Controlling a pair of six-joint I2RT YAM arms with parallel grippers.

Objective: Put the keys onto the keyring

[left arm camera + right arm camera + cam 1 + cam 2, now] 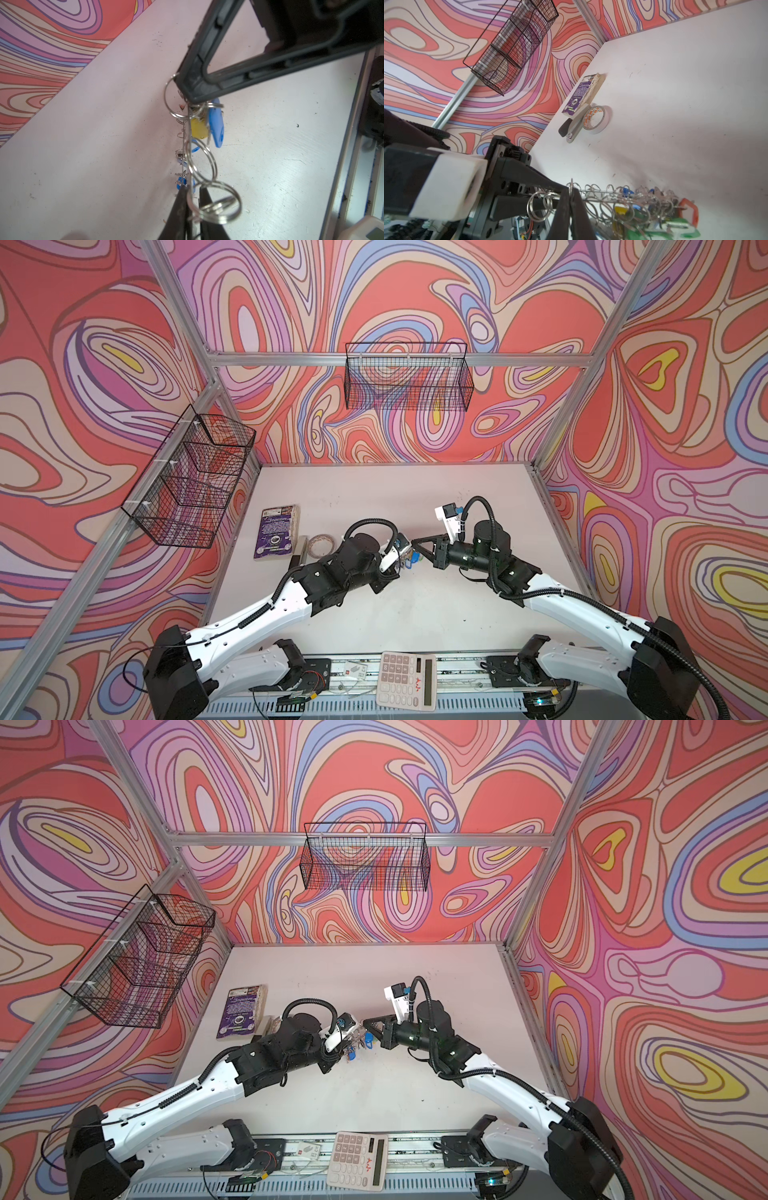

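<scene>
Left wrist view: we see keyring (189,124) edge-on between hands, right hand (188,97) clenched on its far rim, left hand (192,188) released, straddling near rim.

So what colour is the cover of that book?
The book is purple, clearest in the right wrist view.

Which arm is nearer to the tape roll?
Left. The left arm has its wrist right beside the tape roll; the right arm reaches in from the opposite side, clearly farther off.

Table (415,497) bearing book (276,533), tape roll (321,544)
</scene>
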